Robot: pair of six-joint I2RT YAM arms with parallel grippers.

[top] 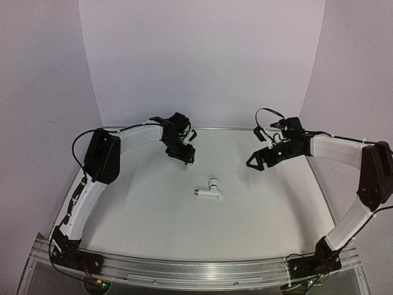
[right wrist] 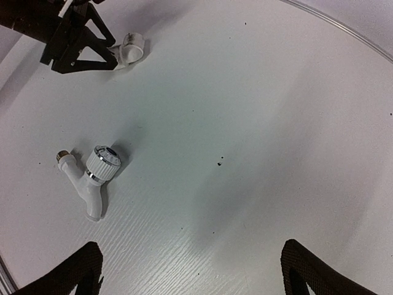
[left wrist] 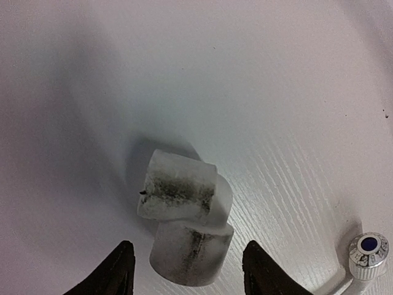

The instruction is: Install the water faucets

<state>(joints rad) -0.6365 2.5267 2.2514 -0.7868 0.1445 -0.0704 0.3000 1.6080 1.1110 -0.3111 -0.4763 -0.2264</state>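
Observation:
The white tap [top: 209, 192] lies on its side on the white table, mid-table between the arms, with its ribbed knob, bent spout and brass threaded end showing in the right wrist view [right wrist: 92, 178]. A short white elbow-shaped fitting [left wrist: 184, 215] lies on the table between the fingers of my left gripper [left wrist: 190, 270], which is open with a gap on both sides. My left gripper [top: 184, 157] is behind and left of the tap. My right gripper [right wrist: 193, 276] is open wide and empty, above bare table to the right of the tap.
The tap's knob [left wrist: 368, 253] shows at the lower right of the left wrist view. The left gripper [right wrist: 80, 37] and the fitting [right wrist: 132, 49] show at the top left of the right wrist view. White walls enclose the table on three sides.

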